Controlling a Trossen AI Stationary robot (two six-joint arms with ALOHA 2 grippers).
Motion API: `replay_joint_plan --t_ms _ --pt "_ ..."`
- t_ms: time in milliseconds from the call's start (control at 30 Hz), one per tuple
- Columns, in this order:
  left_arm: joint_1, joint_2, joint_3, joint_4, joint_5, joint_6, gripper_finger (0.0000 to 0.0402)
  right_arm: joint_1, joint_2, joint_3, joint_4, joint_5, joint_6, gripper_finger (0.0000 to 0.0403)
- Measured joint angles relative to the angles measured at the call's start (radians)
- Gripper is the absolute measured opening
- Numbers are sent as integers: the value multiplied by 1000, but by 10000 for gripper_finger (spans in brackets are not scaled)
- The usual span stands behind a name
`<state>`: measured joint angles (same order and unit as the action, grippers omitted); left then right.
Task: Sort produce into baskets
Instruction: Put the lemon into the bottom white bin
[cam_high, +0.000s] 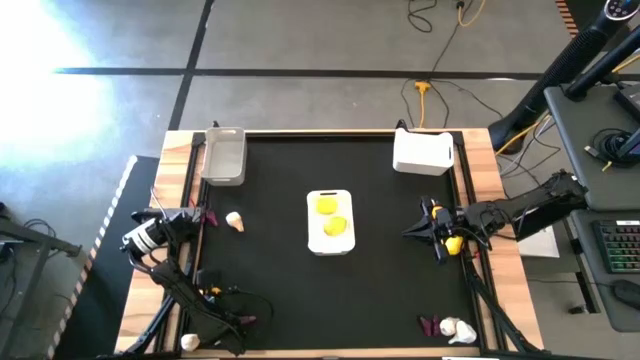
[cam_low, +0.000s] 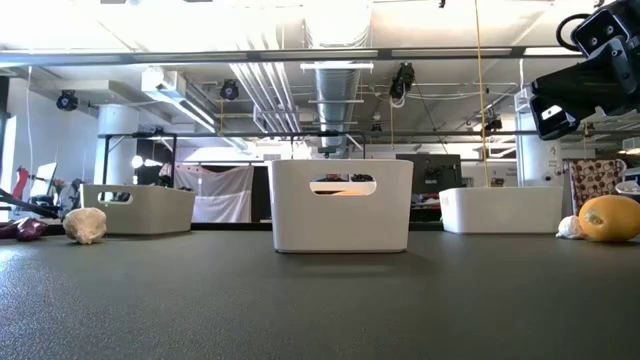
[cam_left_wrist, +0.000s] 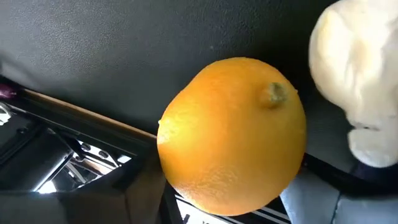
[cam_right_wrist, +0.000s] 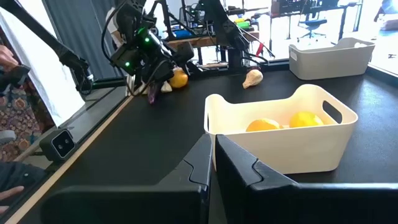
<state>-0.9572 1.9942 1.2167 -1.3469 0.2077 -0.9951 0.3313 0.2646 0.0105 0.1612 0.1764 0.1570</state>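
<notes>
My left gripper (cam_high: 197, 216) is low at the table's left edge, right next to an orange fruit (cam_left_wrist: 233, 134) and a white garlic bulb (cam_left_wrist: 357, 87). The orange (cam_right_wrist: 179, 78), that garlic (cam_right_wrist: 166, 87) and a purple piece (cam_right_wrist: 152, 93) also show in the right wrist view. My right gripper (cam_right_wrist: 211, 165) is shut and empty, raised over the table's right side (cam_high: 412, 230) and pointing toward the middle white basket (cam_right_wrist: 280, 146). That basket holds two yellow fruits (cam_high: 330, 214). Another garlic (cam_high: 235, 222) lies on the mat.
A grey basket (cam_high: 222, 165) stands at the far left and a white basket (cam_high: 422, 152) at the far right. A yellow-orange fruit (cam_low: 610, 218) and a garlic (cam_low: 570, 228) lie under the right arm. A garlic (cam_high: 458, 328) and a purple piece (cam_high: 430, 325) lie at the near right corner.
</notes>
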Motion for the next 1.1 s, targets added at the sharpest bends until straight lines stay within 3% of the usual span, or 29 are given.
replay_joint_plan --t_ms 167,567,767,1100 --pt "5 0 0 -19 0 2 223 0 0 0 0 0 0 13" --pt "67 -11 3 -185 -16 26 217 0 0 0 0 0 0 13" --pt "132 -12 64 -190 -94 65 216 0 0 0 0 0 0 13" --pt "292 -13 232 -216 -351 86 216 0 0 0 0 0 0 13"
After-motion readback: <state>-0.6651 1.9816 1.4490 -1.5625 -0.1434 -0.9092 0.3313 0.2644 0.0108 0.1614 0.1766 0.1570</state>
